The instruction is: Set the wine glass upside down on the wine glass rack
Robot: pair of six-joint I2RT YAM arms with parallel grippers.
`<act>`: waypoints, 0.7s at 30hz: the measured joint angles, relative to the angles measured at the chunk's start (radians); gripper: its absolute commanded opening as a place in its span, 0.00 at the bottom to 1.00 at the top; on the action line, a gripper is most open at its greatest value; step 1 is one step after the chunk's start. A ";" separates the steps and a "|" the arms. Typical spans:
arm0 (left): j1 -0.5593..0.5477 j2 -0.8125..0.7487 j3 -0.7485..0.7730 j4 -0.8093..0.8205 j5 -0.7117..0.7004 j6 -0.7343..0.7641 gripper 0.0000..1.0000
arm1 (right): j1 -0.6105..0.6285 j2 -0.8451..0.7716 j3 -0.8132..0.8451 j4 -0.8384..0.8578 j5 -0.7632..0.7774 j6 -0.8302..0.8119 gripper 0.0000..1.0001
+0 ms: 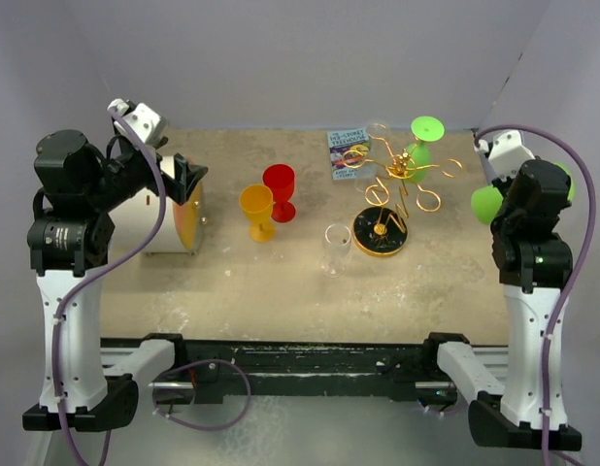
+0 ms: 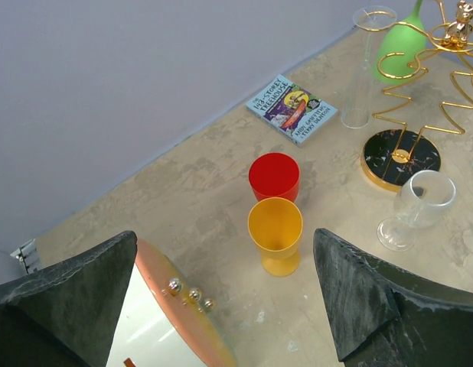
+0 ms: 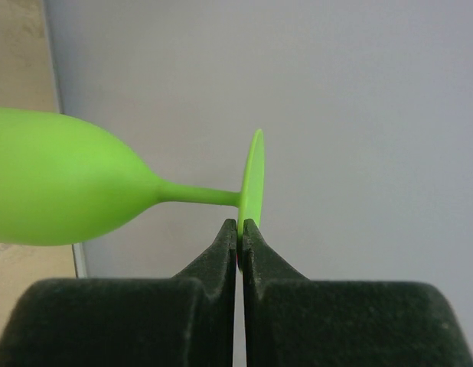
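Mottled beige tabletop point(image 1: 281, 282), pale lilac-grey walls point(image 1: 300, 58) on three sides. Right gripper point(image 3: 239, 223) pinching foot rim of green wine glass point(image 3: 60, 187), held sideways in air, right of gold wine glass rack point(image 1: 395, 173), apart. Left gripper point(image 2: 225, 232) jaws spread.

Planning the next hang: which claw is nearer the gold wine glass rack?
Right. The right claw, pinching the green wine glass by its foot, is just right of the wine glass rack. The left claw, open, is far off to its left.

Cups point(image 1: 257, 208) L of rack point(image 1: 401, 173); book point(image 1: 347, 153) ~behind.
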 measured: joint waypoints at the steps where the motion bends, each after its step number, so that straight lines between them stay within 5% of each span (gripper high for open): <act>1: 0.000 0.002 0.000 0.000 0.000 0.000 0.99 | 0.000 0.013 -0.003 0.001 0.002 -0.011 0.00; 21: 0.001 -0.040 -0.074 0.002 -0.031 0.000 0.99 | 0.000 0.018 -0.018 -0.041 -0.111 -0.106 0.00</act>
